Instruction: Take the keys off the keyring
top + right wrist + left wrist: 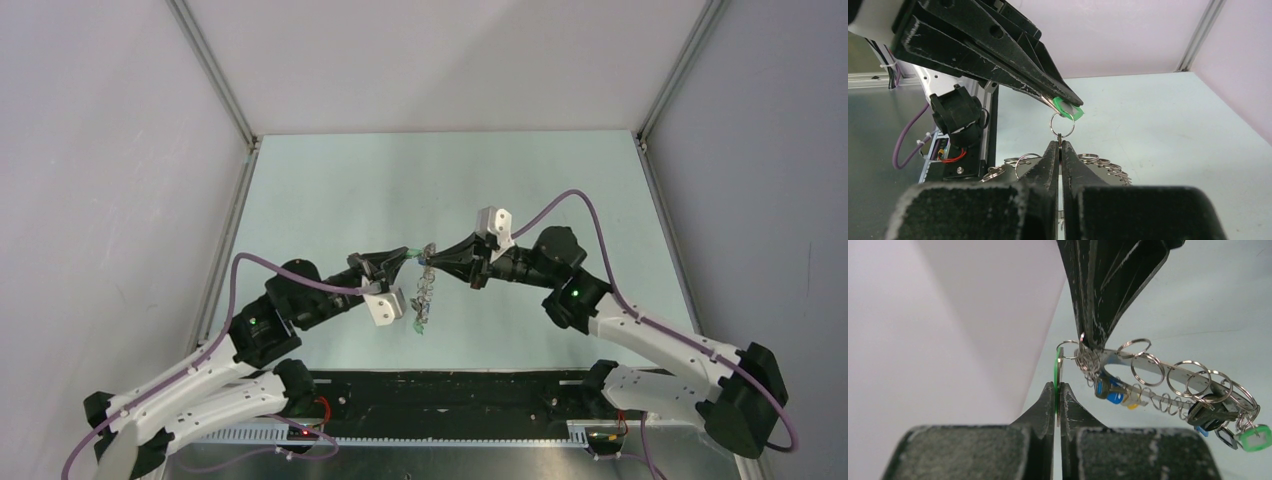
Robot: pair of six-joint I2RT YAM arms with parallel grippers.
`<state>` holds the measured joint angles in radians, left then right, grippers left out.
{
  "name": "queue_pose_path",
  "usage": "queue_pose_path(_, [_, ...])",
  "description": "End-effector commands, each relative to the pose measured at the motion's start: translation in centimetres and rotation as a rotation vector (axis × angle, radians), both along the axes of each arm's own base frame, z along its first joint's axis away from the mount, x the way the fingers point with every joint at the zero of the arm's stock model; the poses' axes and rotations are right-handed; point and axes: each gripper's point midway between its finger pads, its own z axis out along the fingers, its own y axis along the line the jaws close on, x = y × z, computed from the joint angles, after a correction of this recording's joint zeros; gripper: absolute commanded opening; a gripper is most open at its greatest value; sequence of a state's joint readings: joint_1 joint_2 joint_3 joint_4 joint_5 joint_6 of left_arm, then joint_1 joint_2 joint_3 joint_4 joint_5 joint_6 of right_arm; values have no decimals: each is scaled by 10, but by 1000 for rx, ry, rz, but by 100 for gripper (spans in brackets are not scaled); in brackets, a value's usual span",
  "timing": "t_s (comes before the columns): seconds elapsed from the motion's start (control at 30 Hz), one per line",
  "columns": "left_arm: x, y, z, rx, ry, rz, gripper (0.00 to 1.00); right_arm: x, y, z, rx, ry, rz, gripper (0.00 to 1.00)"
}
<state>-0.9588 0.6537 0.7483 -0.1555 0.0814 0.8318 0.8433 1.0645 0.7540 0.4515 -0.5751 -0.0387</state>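
- Two pinches, mid-air at centre: left gripper (pixel 1058 386) clamped on a green tag (pixel 1068 109), right gripper (pixel 1059 144) closed on the keyring (pixel 1148 366), keys (pixel 1215 412) dangling below.
- Judged step: freeing that tag; next, draw it leftward off its small ring (pixel 1062 125).

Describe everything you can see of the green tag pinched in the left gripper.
The green tag is a small flat piece, seemingly plastic, with a bright green rim and a pale centre. It is held in mid-air, clamped between the fingertips of the left gripper, whose wrist camera shows it edge-on as a thin green line. A silver split ring hangs from its free end, and the right gripper is shut on that ring's lower part.
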Motion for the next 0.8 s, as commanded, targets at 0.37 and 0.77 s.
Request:
queue_pose_path(0.37, [0,-3,29,-72,-67,-11,0,-26,-21,82,219,-100,36,0])
queue_pose_path(0.77, [1,-3,27,-66,-64,-11,0,-34,-20,93,273,-58,90,0])
